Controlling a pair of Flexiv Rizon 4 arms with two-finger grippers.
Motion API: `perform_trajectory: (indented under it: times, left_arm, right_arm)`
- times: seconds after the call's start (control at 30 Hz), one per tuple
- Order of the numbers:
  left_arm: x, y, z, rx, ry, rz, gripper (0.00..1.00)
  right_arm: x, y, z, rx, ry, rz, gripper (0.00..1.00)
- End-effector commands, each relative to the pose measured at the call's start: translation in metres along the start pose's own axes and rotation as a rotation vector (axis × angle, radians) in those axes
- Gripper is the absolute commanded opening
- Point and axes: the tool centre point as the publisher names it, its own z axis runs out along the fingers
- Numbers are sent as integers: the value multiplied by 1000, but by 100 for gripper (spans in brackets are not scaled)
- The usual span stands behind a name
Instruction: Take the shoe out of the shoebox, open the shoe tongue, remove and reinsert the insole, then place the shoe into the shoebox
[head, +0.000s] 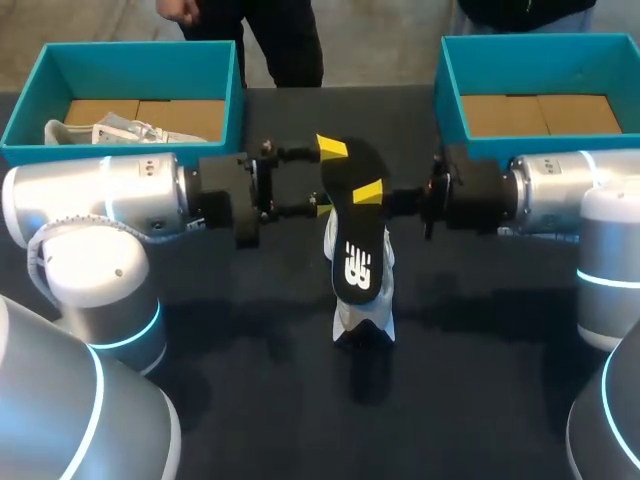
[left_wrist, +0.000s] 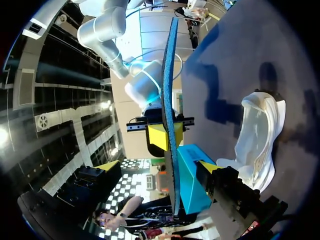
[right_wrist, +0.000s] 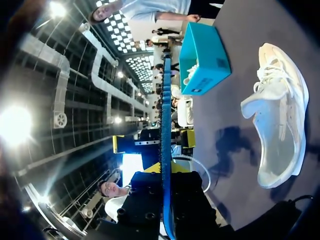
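Insole (head: 355, 215), pinched by the right claw (head: 372, 193), hides much of the white shoe (head: 362, 318) below it. Left claw (head: 325, 178) gapes wide around the insole's end; contact unclear.

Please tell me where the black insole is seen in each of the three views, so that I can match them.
Head view: the insole is mid-picture, its flat side showing, over the white shoe.
Left wrist view: the insole is edge-on, a thin strip beside the shoe.
Right wrist view: the insole is edge-on again, beside the shoe.
Shared landmark: the white shoe.
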Motion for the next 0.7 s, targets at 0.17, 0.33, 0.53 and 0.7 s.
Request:
perform_trajectory:
  times: [0.17, 0.33, 0.53, 0.7]
  left_arm:
    - [5, -1, 7, 4, -4, -9, 85]
    - [7, -1, 9, -3, -9, -25, 62]
    - [9, 1, 12, -27, -10, -44, 45]
    - [11, 0, 14, -18, 5, -43, 41]
  right_arm:
    - [-1, 1, 3, 11, -5, 1, 0]
    - [0, 0, 5, 13, -1, -6, 0]
    - [0, -2, 6, 14, 9, -10, 0]
    - [0, -3, 6, 13, 17, -12, 0]
